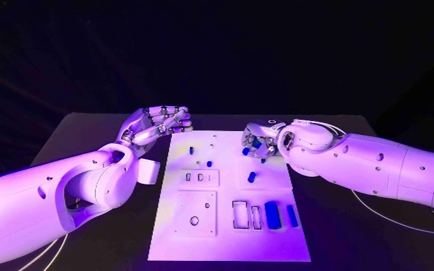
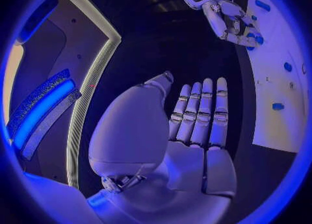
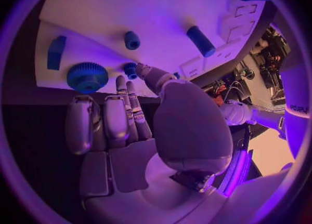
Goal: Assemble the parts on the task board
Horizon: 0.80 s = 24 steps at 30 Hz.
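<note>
White and flat, the rectangular task board (image 1: 226,246) lies in the middle of the black bench (image 1: 90,133), its long side running away from the robot. Small blue parts sit on it: a short blue peg (image 1: 190,150) near the far left part, a tiny blue stud (image 1: 209,164) just nearer, a stubby blue cylinder (image 1: 252,177) toward the middle, and two long blue bars (image 1: 272,214) lying side by side at the near right, next to a pair of rectangular slots (image 1: 241,214). Two raised white plates (image 1: 198,177) occupy the board's left half.

In the right wrist view a blue toothed wheel (image 3: 86,76) stands on the board close to the fingertips, with a blue block (image 3: 56,52), a small blue knob (image 3: 132,40) and a blue rod (image 3: 200,40) spread beyond it.

Over the far right part of the board is the silver right hand (image 1: 264,140), fingers bent down toward a blue piece (image 1: 246,151); whether it actually holds that piece cannot be told, though the wrist view shows two of its fingers curled and the other two fairly straight.

Off the board's far left corner, above the bench, the silver left hand (image 1: 158,124) holds nothing, its fingers (image 2: 202,109) extended side by side and the thumb apart.
</note>
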Each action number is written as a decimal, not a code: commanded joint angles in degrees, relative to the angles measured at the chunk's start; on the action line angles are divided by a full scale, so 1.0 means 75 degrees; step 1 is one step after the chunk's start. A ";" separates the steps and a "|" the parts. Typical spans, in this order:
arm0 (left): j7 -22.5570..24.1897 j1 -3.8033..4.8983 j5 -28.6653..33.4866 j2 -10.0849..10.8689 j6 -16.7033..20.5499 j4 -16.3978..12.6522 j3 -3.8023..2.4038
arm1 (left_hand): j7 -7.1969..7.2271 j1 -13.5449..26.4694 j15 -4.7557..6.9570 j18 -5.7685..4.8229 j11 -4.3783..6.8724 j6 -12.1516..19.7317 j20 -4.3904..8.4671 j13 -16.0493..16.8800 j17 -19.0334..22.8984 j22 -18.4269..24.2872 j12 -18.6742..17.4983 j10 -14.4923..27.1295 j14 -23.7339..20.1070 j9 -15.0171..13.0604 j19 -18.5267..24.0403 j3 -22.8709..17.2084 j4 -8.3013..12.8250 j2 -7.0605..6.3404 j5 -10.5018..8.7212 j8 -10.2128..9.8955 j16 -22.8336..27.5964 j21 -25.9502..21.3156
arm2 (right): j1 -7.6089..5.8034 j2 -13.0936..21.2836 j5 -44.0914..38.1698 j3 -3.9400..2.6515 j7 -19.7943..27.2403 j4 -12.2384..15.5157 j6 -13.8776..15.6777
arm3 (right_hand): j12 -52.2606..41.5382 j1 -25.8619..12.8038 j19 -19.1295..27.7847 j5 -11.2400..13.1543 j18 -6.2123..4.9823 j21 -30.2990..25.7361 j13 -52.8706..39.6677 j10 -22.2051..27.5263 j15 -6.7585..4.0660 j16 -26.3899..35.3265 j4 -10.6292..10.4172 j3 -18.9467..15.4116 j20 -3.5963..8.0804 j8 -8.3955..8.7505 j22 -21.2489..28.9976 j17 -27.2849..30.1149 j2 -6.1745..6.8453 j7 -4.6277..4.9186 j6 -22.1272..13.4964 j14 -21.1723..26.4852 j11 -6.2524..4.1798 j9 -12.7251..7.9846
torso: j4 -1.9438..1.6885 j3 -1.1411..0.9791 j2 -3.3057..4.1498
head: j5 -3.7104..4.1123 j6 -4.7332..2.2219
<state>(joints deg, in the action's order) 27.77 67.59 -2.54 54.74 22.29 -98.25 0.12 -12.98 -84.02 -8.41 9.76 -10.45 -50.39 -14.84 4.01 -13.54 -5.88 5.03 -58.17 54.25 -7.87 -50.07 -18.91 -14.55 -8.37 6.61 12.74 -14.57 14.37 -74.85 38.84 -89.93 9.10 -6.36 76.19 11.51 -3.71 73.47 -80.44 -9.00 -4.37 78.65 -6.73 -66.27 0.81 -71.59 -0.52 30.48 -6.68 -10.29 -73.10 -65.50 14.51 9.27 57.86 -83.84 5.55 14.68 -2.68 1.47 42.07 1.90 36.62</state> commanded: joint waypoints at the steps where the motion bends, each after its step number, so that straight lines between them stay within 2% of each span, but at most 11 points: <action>1: -0.0012 0.0028 0.0039 0.0001 -0.0130 -0.0018 -0.0008 | -0.0084 0.0000 -0.0009 0.0106 -0.0029 -0.0005 -0.0006 -0.0001 -0.0006 -0.0008 -0.0049 -0.0030 -0.0056 -0.0006 -0.0072 -0.0017 -0.0020 -0.0063 -0.0045 -0.0015 0.0011 0.0032 | 0.0011 -0.0021 -0.0145 0.0002 -0.0072 -0.0025 -0.0076 | -0.0008 0.0038 -0.0056 -0.0040 0.0115 0.0049 -0.0013 -0.0058 -0.0006 -0.0074 -0.0062 0.0039 -0.0008 -0.0013 -0.0038 -0.0022 -0.0061 0.0006 0.0039 -0.0273 0.0003 0.0022 | -0.0015 0.0003 0.0014 | -0.0012 0.0016; 12: -0.0085 0.0058 0.0039 0.0003 -0.0115 -0.0003 -0.0008 | -0.0090 0.0007 -0.0010 0.0105 -0.0032 -0.0008 -0.0004 0.0000 -0.0016 -0.0008 -0.0054 -0.0033 -0.0057 -0.0008 -0.0080 -0.0020 -0.0022 -0.0060 -0.0043 -0.0014 0.0008 0.0037 | 0.0041 -0.0116 -0.0105 0.0004 -0.0045 -0.0134 -0.0026 | -0.0018 0.0025 -0.0110 -0.0083 0.0142 0.0172 -0.0040 -0.0170 -0.0020 -0.0239 -0.0154 0.0231 -0.0003 -0.0076 -0.0220 -0.0147 -0.0148 -0.0020 0.0141 -0.0283 -0.0021 0.0101 | -0.0002 -0.0005 0.0043 | -0.0051 0.0009; 18: -0.0110 0.0071 0.0039 -0.0004 -0.0130 0.0001 -0.0008 | -0.0090 0.0007 -0.0010 0.0105 -0.0032 -0.0008 -0.0004 0.0000 -0.0016 -0.0008 -0.0054 -0.0033 -0.0057 -0.0008 -0.0080 -0.0020 -0.0022 -0.0060 -0.0043 -0.0014 0.0008 0.0037 | 0.0053 -0.0167 -0.0064 0.0005 -0.0011 -0.0160 0.0000 | -0.0031 0.0040 -0.0179 -0.0100 0.0170 0.0286 -0.0063 -0.0311 -0.0051 -0.0352 -0.0193 0.0380 0.0018 -0.0154 -0.0391 -0.0235 -0.0225 -0.0072 0.0247 -0.0293 -0.0067 0.0181 | -0.0004 0.0001 0.0051 | -0.0052 0.0012; 24: -0.0150 0.0079 0.0039 -0.0009 -0.0153 0.0012 -0.0008 | -0.0093 0.0010 -0.0010 0.0105 -0.0034 -0.0009 -0.0002 0.0001 -0.0023 -0.0007 -0.0058 -0.0035 -0.0057 -0.0010 -0.0085 -0.0025 -0.0022 -0.0054 -0.0041 -0.0013 0.0005 0.0040 | 0.0068 -0.0189 0.0038 0.0005 0.0060 -0.0160 0.0159 | -0.0029 0.0061 -0.0206 -0.0100 0.0182 0.0338 -0.0074 -0.0399 -0.0077 -0.0407 -0.0200 0.0467 0.0039 -0.0209 -0.0470 -0.0268 -0.0276 -0.0108 0.0307 -0.0295 -0.0100 0.0241 | 0.0002 -0.0003 0.0054 | -0.0072 0.0027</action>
<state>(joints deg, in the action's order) 26.71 68.03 -2.44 54.79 22.24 -98.10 0.12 -12.98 -84.03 -8.41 9.73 -10.45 -50.39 -14.84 4.01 -13.64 -5.87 4.82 -58.17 54.25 -7.86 -50.48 -18.91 -14.55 -8.37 6.62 12.74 -14.57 14.36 -74.45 37.51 -89.91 9.11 -6.62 74.94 12.01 -3.70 74.05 -81.59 -9.54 -3.50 80.86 -7.19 -69.00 0.60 -74.41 -2.05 33.63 -6.34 -11.74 -74.95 -67.47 12.96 8.59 59.79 -84.04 4.81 16.44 -2.71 1.46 42.46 1.43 36.80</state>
